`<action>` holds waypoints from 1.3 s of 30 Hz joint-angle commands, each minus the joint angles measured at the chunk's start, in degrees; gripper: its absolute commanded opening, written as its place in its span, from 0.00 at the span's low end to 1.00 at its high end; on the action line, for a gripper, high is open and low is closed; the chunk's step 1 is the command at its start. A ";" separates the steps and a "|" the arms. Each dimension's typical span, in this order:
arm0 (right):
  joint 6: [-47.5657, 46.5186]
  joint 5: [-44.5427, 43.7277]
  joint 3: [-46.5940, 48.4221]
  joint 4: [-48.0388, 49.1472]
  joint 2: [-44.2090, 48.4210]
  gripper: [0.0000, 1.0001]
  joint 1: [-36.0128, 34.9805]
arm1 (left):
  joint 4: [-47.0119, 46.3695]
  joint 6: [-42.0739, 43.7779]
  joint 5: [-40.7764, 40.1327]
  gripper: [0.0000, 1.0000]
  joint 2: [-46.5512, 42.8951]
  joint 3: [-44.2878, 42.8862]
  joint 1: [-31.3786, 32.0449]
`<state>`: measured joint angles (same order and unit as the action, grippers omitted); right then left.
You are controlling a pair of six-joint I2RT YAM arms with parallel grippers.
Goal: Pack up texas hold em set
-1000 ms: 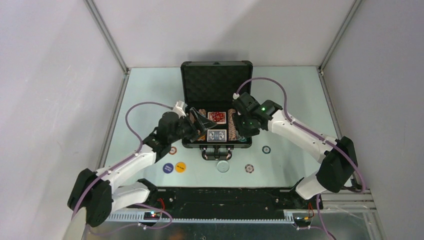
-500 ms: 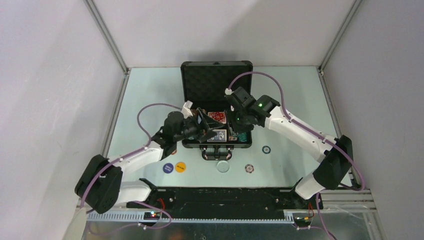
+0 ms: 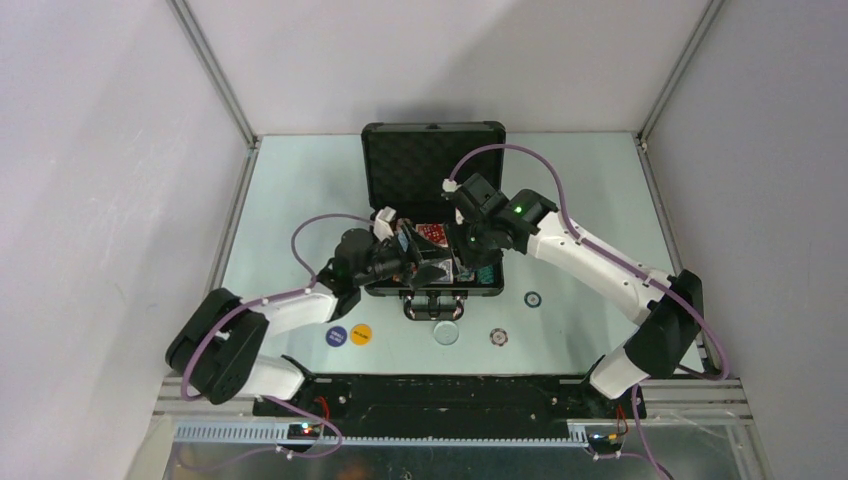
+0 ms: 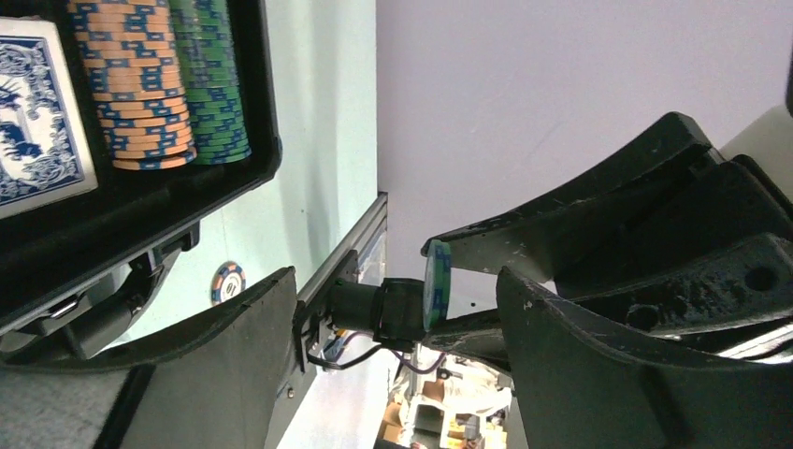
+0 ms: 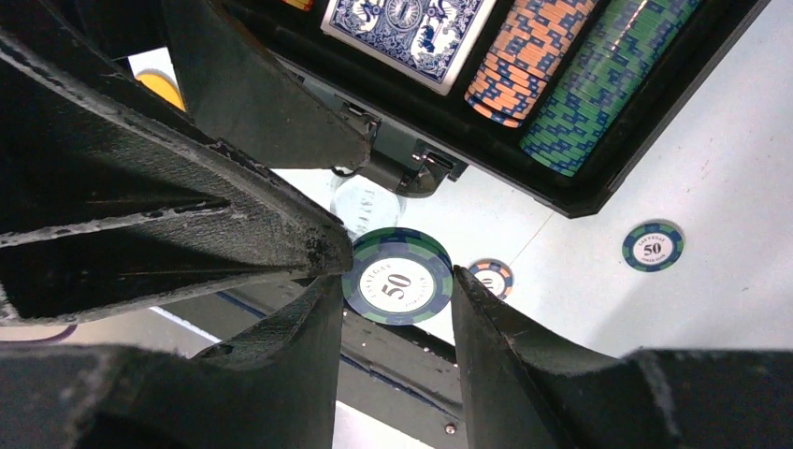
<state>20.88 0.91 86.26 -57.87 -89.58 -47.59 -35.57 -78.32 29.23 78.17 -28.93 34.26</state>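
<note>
Green chip (image 5: 397, 278) pinched in right pincer (image 5: 394, 271), left pincer (image 4: 395, 277) spread wide, empty, above black case (image 3: 430, 160)

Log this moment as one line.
right gripper: shut on green 50 chip | left gripper: open | case: open, lid up

Raised lid (image 3: 425, 165) walls case (image 3: 432, 290) toward far table (image 3: 300, 220) edge; my left gripper (image 4: 393, 285), right gripper (image 5: 393, 271) crowd above; room by side edges.
</note>
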 commanded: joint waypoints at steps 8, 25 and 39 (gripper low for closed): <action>-3.84 2.24 2.88 -2.04 0.06 0.36 -0.37 | -10.63 -2.93 3.60 0.82 1.25 0.63 0.53; -7.16 2.40 6.39 -6.30 -0.88 0.36 -0.38 | -22.33 -6.02 6.88 0.79 7.20 3.33 1.20; -8.05 3.53 6.15 -6.40 -1.11 0.36 -0.77 | -29.96 -9.19 7.79 0.76 8.97 3.12 2.12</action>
<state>14.06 3.77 90.45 -64.07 -90.45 -47.81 -60.51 -86.61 35.64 87.35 -25.28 35.51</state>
